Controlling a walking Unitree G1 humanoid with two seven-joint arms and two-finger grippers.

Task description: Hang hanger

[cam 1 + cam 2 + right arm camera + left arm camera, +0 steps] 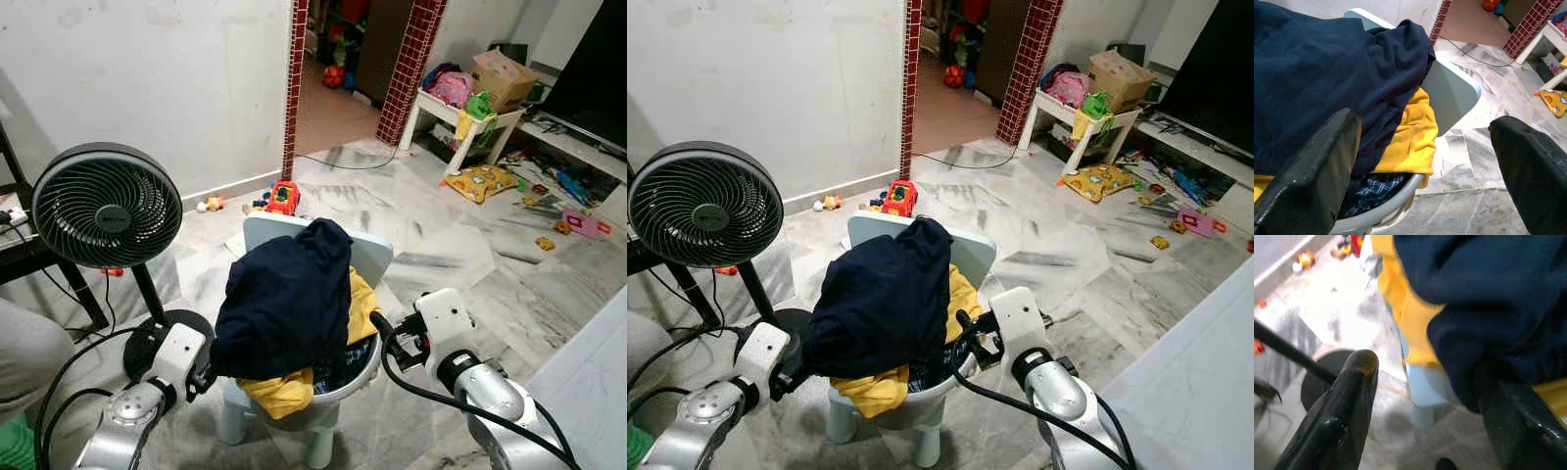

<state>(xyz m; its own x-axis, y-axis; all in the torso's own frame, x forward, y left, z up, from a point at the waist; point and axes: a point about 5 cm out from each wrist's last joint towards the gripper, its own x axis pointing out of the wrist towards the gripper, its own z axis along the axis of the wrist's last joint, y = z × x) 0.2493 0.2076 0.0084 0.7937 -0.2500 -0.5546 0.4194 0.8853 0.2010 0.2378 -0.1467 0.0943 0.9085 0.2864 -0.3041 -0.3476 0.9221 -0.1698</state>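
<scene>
Hanger itself not visible; likely under navy garment (284, 299) heaped on pale chair (362, 257) at 12 o'clock; left gripper (1425, 396) and right gripper (1422, 147) both spread wide, empty; cloth soft, limp; take thick fold.

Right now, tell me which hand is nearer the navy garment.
Left. The left hand touches the navy garment at its lower edge; the right hand hangs open just beside it.
</scene>
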